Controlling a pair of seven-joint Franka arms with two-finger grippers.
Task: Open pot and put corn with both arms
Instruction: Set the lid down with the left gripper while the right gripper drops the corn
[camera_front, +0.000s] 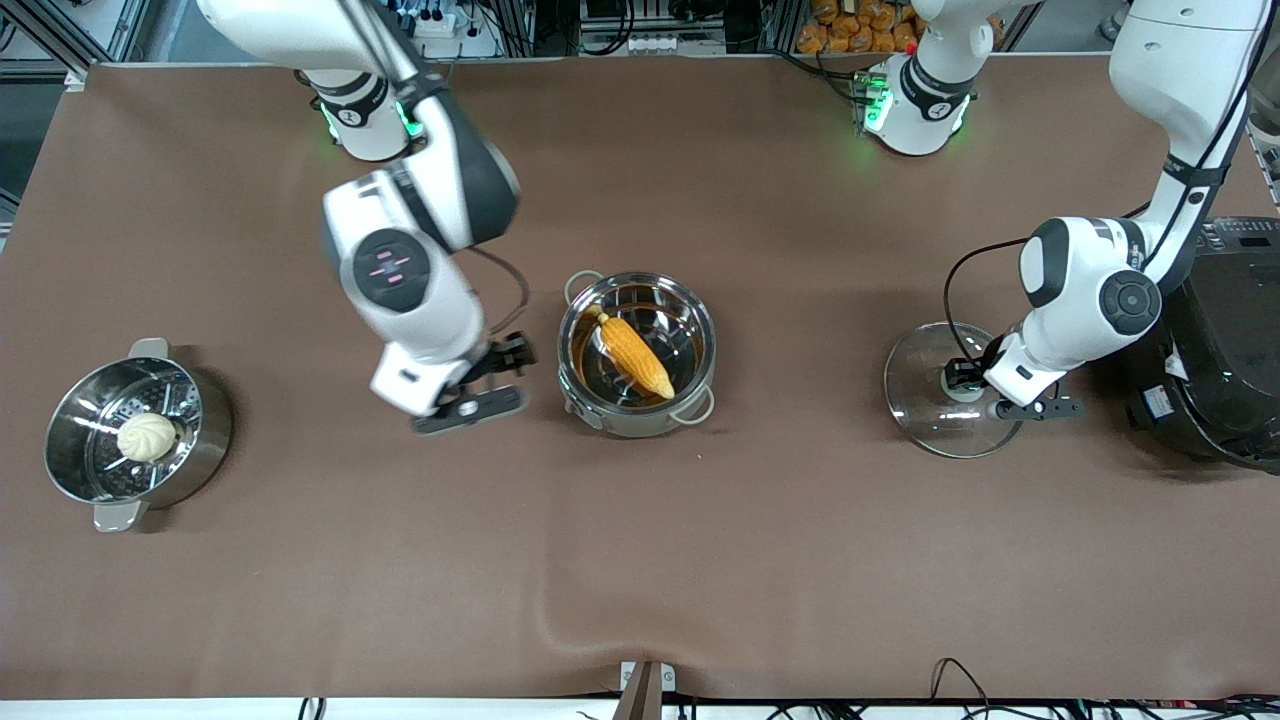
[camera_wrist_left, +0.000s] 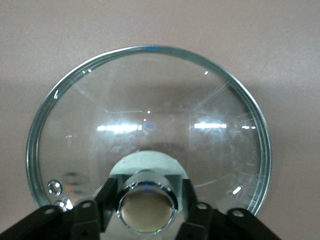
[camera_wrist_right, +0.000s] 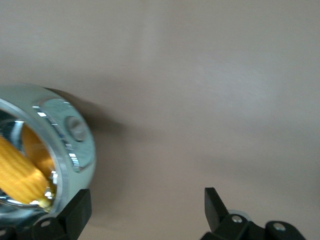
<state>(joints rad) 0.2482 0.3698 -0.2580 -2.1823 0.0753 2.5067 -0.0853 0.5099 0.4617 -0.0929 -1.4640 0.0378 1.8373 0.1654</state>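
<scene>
pot (camera_front: 637, 353): mid-table, uncovered; corn (camera_front: 635, 356) laid inside; placing step judged done; right gripper (camera_wrist_right: 145, 212): released, empty, beside the pot; left gripper (camera_wrist_left: 146, 207): opening around glass lid (camera_front: 935, 390) knob, lid resting on table; re-covering or withdrawal judged next.

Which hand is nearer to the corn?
The right. The right hand is open beside the pot holding the corn. The left hand is opening around the lid knob, toward the left arm's end.
</scene>
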